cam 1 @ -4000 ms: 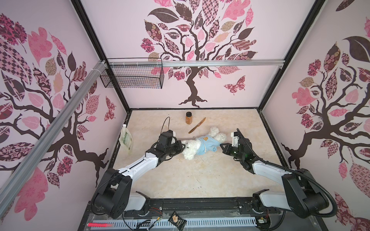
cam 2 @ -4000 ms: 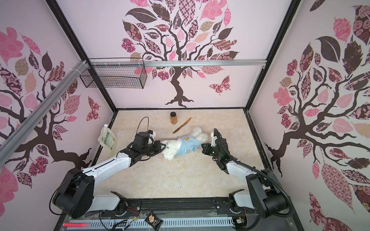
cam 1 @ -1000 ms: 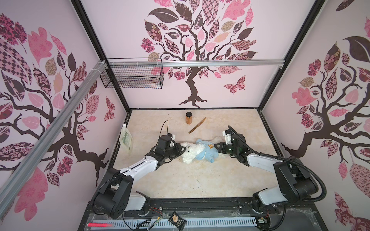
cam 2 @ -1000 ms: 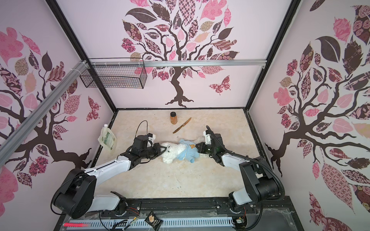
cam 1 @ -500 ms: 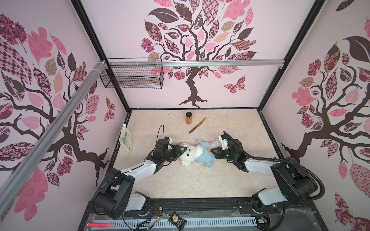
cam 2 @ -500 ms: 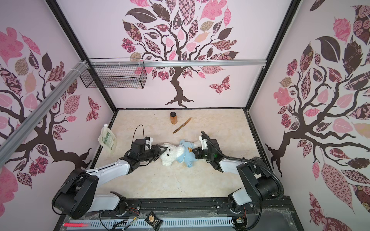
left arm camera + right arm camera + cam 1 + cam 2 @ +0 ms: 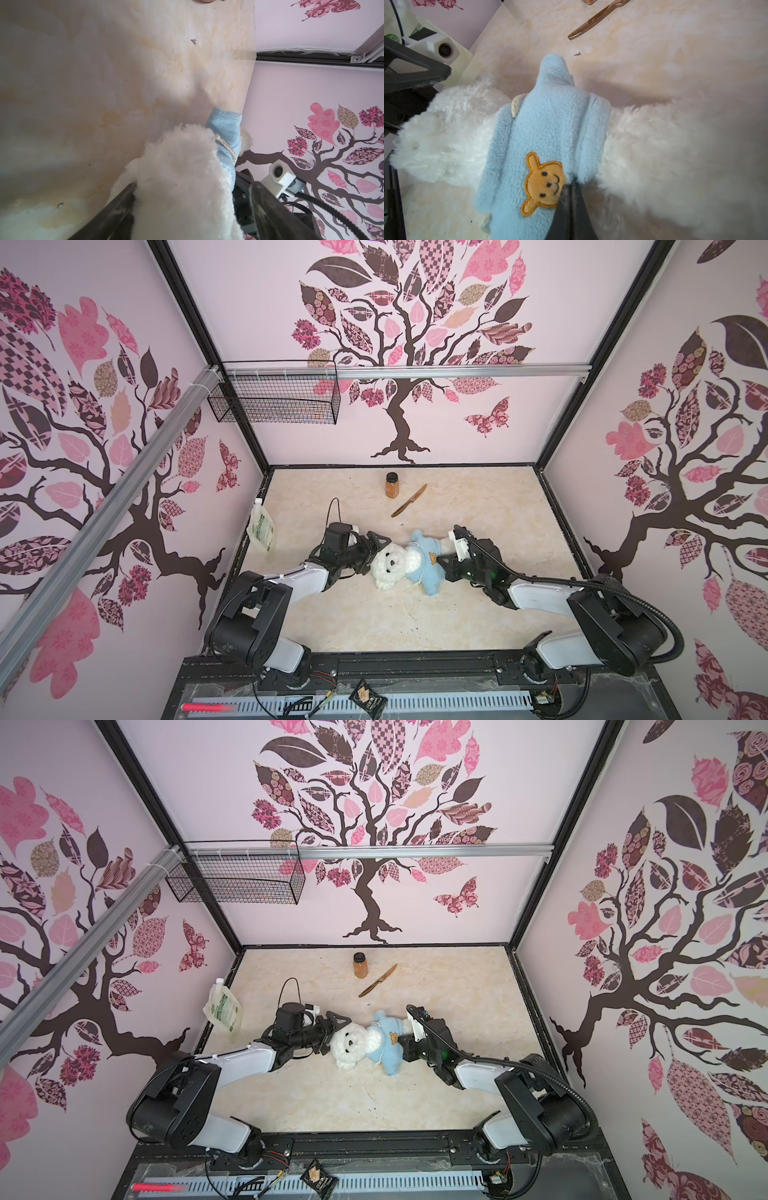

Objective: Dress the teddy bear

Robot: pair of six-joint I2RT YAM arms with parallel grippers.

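**Pull the hem short and low, with the head held**

The teddy bear point(image 7: 390, 566) lies face up in the middle of the table point(image 7: 478, 506). Its head is between the jaws of the left gripper point(image 7: 372, 553), which stand apart. The right gripper point(image 7: 571, 188) is clamped on the hem of the blue shirt point(image 7: 550, 128), just beside the bear patch point(image 7: 544, 182). The shirt looks almost on. A good pull goes toward the legs, close to the table. The left jaws should first hold the head, otherwise the bear may slide.

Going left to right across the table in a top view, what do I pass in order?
pouch → left gripper → teddy bear → right gripper. The jar and knife lie farther back, level with the bear across the view, so they are left out of the order.
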